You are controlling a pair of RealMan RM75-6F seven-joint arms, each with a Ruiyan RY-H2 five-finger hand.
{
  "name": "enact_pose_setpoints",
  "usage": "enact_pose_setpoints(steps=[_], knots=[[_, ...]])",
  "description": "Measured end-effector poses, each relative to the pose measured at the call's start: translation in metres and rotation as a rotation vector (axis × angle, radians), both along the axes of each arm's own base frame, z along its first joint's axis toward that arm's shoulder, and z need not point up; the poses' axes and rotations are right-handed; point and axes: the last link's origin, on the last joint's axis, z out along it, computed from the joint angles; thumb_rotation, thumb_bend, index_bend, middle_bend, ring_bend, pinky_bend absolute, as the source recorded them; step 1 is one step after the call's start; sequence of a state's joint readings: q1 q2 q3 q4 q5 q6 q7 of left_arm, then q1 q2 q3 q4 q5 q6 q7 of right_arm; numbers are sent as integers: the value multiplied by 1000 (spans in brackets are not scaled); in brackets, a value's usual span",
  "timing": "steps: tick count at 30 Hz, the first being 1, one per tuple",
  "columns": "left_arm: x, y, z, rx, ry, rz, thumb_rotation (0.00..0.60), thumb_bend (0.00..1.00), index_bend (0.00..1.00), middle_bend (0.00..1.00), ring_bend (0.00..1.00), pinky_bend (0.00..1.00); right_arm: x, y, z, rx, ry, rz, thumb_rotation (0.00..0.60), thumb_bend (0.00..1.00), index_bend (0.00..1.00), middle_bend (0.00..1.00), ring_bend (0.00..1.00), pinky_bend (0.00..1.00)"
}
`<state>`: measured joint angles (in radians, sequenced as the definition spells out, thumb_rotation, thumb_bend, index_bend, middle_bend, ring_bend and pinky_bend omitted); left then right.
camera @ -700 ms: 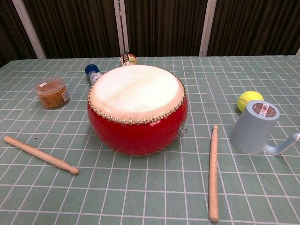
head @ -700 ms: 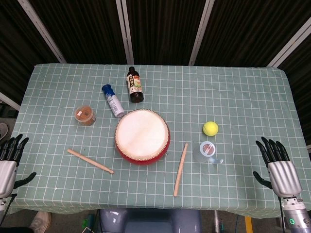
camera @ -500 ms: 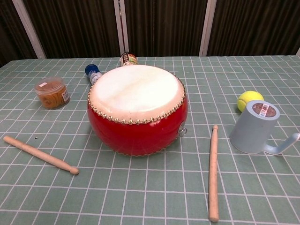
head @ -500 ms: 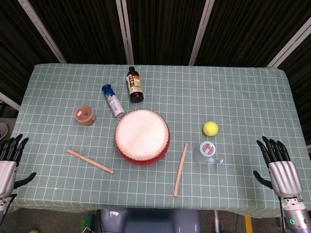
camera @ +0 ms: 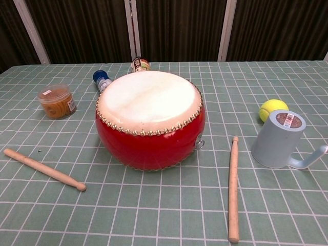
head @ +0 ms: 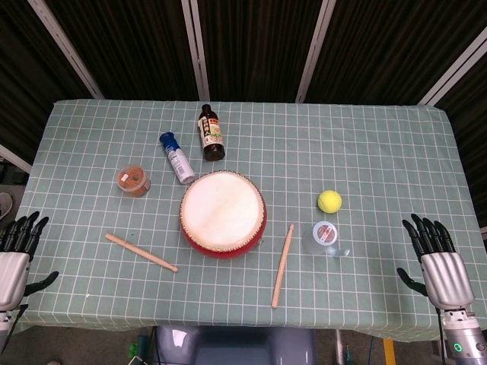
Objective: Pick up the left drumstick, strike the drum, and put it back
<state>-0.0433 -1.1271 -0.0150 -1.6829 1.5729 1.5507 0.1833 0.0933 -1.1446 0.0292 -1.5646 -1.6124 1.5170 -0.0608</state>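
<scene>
The left drumstick [head: 141,252] [camera: 44,168] lies flat on the green checked cloth, left of the red drum [head: 223,214] [camera: 149,118] with its pale skin facing up. A second drumstick [head: 283,265] [camera: 233,188] lies right of the drum. My left hand [head: 14,255] hangs at the table's front left corner, fingers spread, holding nothing, well left of the left drumstick. Over the front right corner my right hand [head: 437,262] is also spread and empty. Neither hand shows in the chest view.
Behind the drum lie a dark sauce bottle [head: 211,133] and a blue-capped spray can [head: 176,158]. An orange jar [head: 133,181] [camera: 57,101] stands at the left. A yellow tennis ball [head: 329,201] [camera: 273,109] and an upturned pale blue cup [head: 324,238] [camera: 280,139] sit right of the second drumstick.
My left hand has slipped slightly down and left at the table corner. Nothing on the table has moved.
</scene>
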Motion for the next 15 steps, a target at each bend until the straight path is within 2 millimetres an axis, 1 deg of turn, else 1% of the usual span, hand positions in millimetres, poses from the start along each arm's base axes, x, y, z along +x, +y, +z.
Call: enact_pose_setpoints(steps=[1,2,3,4,5,6,7,9,11,13,15], knots=[[1,1,-1,-3,3,-1,600,0,0,25,29,139,0,0,0,1,-1,-2,600,265,0,0,0,66],[1,2,-1,-7,6,-1,600,3,1,105,106,225,-1,0,0,2,-4,-4,600,265,0,0,0,66],[1,3,-1,-13,9,-1,600,12,10,206,197,303,0,0,1,1,-8,-6,600,264,0,0,0,66],[2,4,-2,-20,13,-2,600,28,33,329,308,385,0,0,1,0,-9,-5,600,264,0,0,0,66],[2,6,-3,-33,21,-2,600,54,76,453,423,471,0,0,1,-1,-9,-4,600,264,0,0,0,66],[3,8,-4,-43,27,-2,600,89,150,592,552,573,0,1,1,1,-9,-4,600,264,0,0,0,66],[4,12,-5,-57,35,-1,600,111,206,674,631,631,0,1,0,3,-9,-5,600,264,0,0,0,66],[6,19,-7,-78,46,-1,600,166,368,881,822,767,0,1,0,5,-8,-5,600,264,0,0,0,66],[9,28,-10,-102,57,3,600,193,455,975,922,842,0,1,0,6,-10,-7,600,265,0,0,0,66],[10,39,-14,-124,76,12,600,199,489,1000,974,889,0,1,0,7,-11,-10,600,264,0,0,0,66],[12,49,-18,-140,101,15,600,209,498,1000,996,919,0,1,0,6,-12,-11,600,264,0,0,0,66]])
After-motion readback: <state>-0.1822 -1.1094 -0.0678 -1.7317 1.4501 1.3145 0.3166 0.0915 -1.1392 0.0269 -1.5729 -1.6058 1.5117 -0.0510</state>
